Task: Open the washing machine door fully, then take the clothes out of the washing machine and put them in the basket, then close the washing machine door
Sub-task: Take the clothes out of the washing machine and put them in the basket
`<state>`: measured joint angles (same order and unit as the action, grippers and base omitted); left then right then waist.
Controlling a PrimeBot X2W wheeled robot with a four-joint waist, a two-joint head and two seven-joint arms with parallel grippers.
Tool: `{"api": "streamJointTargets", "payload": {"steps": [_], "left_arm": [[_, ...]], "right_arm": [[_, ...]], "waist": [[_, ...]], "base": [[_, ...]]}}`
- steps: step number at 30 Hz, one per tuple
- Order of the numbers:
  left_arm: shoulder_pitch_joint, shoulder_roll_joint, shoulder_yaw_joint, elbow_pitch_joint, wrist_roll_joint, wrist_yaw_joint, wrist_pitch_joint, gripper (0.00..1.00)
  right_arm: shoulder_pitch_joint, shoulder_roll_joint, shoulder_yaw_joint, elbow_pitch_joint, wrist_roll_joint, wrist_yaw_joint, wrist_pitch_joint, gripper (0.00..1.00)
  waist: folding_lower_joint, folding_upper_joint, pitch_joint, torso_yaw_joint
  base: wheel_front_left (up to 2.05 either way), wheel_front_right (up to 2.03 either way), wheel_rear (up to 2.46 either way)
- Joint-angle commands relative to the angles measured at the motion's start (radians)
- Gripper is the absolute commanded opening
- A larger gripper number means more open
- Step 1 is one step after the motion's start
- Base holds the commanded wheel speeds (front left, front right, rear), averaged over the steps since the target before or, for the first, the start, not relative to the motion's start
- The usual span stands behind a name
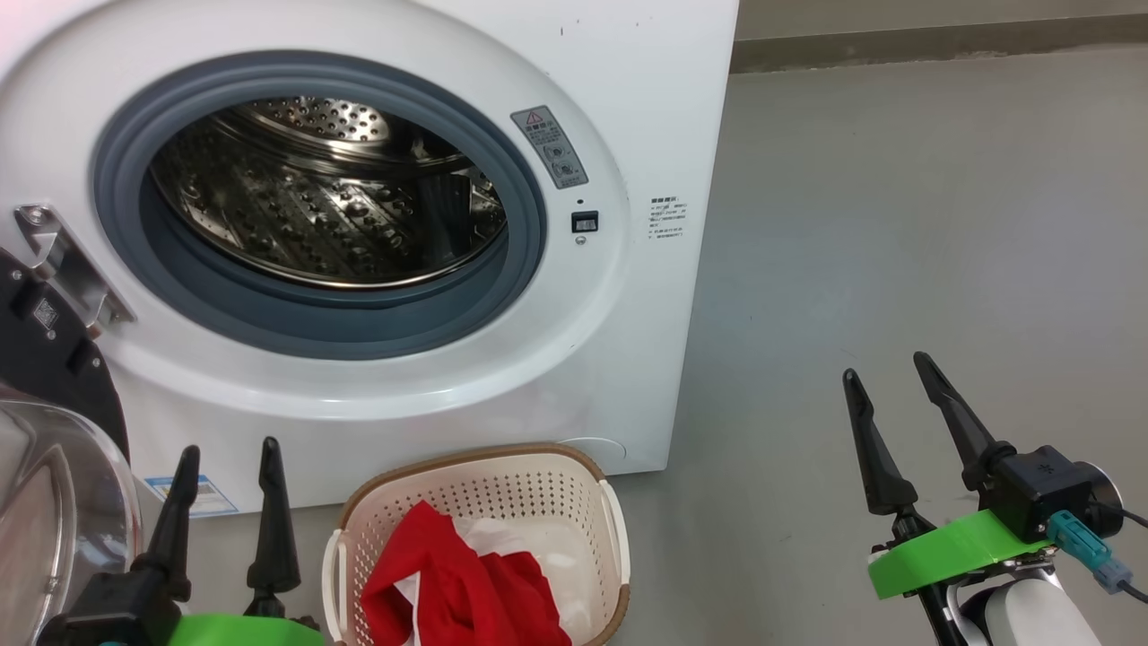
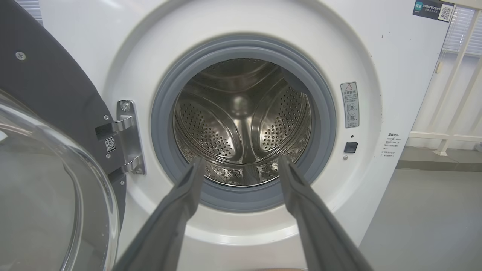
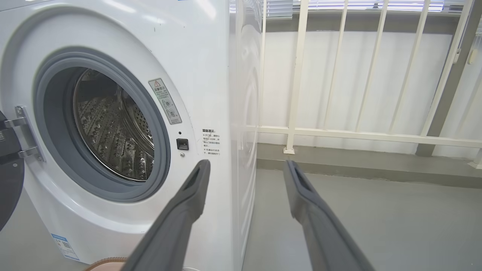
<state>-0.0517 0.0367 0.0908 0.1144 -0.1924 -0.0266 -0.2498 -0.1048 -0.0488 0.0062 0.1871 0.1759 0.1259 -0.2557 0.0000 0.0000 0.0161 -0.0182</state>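
While soft red clothes (image 1: 466, 588) lie in perforated basket (image 1: 511, 492) | drum (image 1: 314, 224): dimpled steel

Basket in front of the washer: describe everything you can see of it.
The small cream-white perforated plastic basket is a rounded rectangle with a brown woven-look rim and a white handle on each side. It stands upright on the grey floor right before the big white front-loading washing machine; whether they touch I cannot tell. Bright red clothes with white trim lie heaped inside, towards its left. Its near edge is out of frame. The open left gripper stands apart, to its left.
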Motion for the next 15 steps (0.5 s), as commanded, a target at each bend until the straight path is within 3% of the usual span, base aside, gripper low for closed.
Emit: {"api": "streamJointTargets", "payload": {"steps": [1, 15], "left_arm": [[-0.013, 0.017, 0.029, -0.028, 0.014, 0.005, -0.012, 1.0], [-0.017, 0.021, 0.023, -0.023, 0.016, 0.006, -0.012, 1.0]], "right_arm": [[-0.019, -0.001, 0.015, -0.029, -0.003, 0.005, -0.006, 1.0], [-0.023, -0.001, 0.014, -0.031, -0.003, 0.005, -0.006, 1.0]], "waist": [[0.0, 0.0, 0.001, 0.001], [0.0, 0.0, 0.006, 0.002]], "base": [[0.0, 0.0, 0.0], [0.0, 0.0, 0.0]]}}
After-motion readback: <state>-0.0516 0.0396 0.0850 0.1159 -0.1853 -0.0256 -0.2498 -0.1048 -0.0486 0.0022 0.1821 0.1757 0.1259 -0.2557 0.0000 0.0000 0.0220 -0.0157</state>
